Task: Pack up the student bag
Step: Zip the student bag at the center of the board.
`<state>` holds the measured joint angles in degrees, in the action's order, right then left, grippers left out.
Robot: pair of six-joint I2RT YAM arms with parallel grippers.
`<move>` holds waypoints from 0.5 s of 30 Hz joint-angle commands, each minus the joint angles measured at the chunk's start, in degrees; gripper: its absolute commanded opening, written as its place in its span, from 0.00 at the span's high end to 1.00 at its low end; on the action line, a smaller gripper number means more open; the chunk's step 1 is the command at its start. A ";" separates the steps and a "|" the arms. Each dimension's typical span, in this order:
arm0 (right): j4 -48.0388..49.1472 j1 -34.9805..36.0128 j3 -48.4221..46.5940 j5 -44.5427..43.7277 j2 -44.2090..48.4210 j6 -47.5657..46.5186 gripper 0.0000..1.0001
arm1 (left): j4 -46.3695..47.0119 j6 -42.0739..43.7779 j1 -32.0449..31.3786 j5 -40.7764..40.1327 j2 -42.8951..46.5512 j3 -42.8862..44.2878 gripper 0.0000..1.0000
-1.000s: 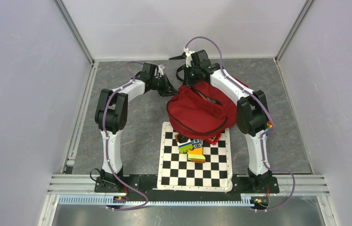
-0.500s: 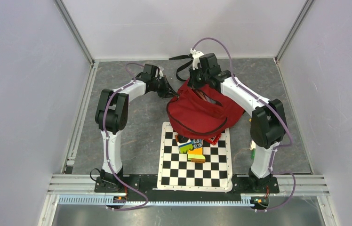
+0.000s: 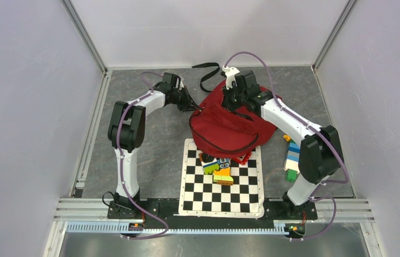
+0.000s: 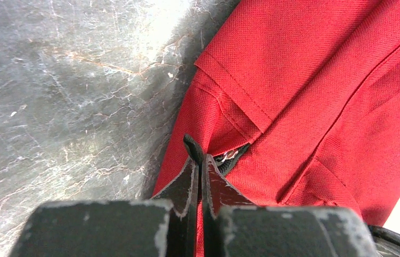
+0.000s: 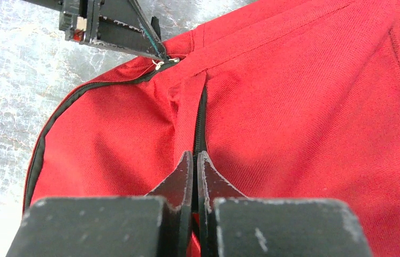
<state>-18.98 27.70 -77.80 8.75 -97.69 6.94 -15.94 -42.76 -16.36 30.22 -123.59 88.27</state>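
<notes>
The student bag (image 3: pixel 224 126) is a dark red backpack lying in the middle of the floor, its near edge over the checkered mat. My left gripper (image 3: pixel 193 107) is at the bag's left end, shut on the black zipper pull (image 4: pixel 193 146). It also shows in the right wrist view (image 5: pixel 152 45) at the end of the black zipper (image 5: pixel 80 92). My right gripper (image 3: pixel 235 104) is on top of the bag, and its jaws are shut on the bag's black zipper seam (image 5: pixel 200 120). The bag's inside is hidden.
A checkered mat (image 3: pixel 222 193) lies in front of the bag with colourful toy blocks (image 3: pixel 216 167) and a red piece (image 3: pixel 244 157) on it. A stack of coloured blocks (image 3: pixel 292 158) lies at the right. A black strap (image 3: pixel 206 75) trails behind the bag.
My right gripper has moved from the bag's back left edge, near and to the right, along its zipper. The black strap now lies on the floor. The right arm's elbow has swung right, uncovering the block stack.
</notes>
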 commanded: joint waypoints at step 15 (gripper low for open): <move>0.98 -0.90 11.89 -5.85 14.55 -2.89 1.00 | -8.24 6.50 2.47 -10.00 -1.22 8.29 0.98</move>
<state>-18.41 27.38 -67.29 6.79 -88.16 5.17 -22.79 -40.34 -16.34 25.98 -123.61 92.97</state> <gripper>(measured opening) 0.021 0.036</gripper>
